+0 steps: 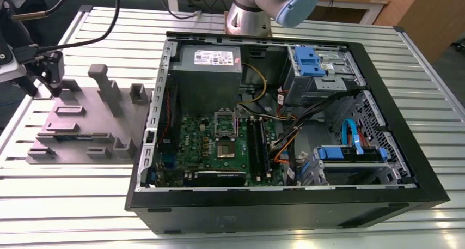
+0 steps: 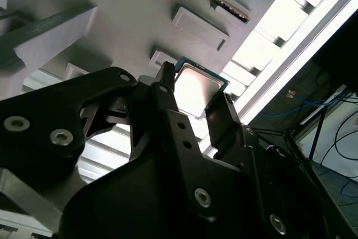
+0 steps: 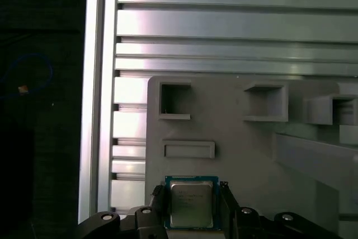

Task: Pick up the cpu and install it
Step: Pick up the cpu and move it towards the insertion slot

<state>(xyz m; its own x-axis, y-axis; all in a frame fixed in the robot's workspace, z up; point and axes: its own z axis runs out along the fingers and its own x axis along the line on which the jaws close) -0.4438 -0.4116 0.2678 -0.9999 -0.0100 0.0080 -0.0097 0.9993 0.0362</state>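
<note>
Both cpu (image 3: 192,204) edges pinched by gripper (image 3: 191,194), closed on it, over grey tray (image 3: 251,158)

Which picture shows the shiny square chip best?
The first wrist view: the cpu faces the camera squarely, its metal top plain to see. The second wrist view shows it tilted, glaring, partly behind the tool. In the exterior view it is too small to tell.

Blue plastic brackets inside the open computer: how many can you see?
2. One blue bracket is at the case's far end; the other is nearer the camera. Both are toward the exterior view's right. More may be hidden.
</note>
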